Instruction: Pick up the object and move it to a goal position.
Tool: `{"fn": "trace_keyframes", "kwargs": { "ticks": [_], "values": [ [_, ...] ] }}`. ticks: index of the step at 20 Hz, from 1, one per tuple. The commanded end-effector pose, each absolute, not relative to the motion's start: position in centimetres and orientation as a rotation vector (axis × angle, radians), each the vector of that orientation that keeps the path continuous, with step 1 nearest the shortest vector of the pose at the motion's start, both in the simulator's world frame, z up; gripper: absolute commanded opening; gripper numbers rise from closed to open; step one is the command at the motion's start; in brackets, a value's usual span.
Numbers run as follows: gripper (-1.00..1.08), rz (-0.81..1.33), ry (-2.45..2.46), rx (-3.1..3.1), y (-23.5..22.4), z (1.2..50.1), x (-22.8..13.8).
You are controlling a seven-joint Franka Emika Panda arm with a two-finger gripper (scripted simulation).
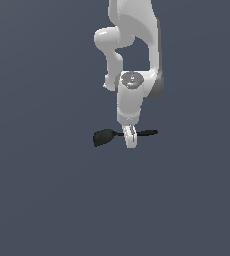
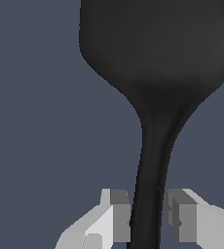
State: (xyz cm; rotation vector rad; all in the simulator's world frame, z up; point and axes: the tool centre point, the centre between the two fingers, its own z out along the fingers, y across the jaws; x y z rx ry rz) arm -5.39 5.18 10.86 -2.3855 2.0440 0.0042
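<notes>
The white robot fingers sit on both sides of the thin handle of the black spatula, w/ a tiny gap on one side, so not squeezed tight yet. The spatula lies flat on the plain grey worktop, near the middle. If they pinch the skinny handle off-centre, the heavy blade end might tip & slip out.
</notes>
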Motion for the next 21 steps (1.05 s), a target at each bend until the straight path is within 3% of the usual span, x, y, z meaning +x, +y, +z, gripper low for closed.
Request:
{"fn": "trace_keyframes", "kwargs": {
  "ticks": [1,11,21],
  "values": [
    [-1.00,0.003,2.044,-2.384,6.8,12.1,-6.8],
    [-1.00,0.000,2.045,-2.384,11.2,15.3,-10.3],
    [-1.00,-0.001,2.045,-2.384,12.1,15.9,-10.8]
  ]
}}
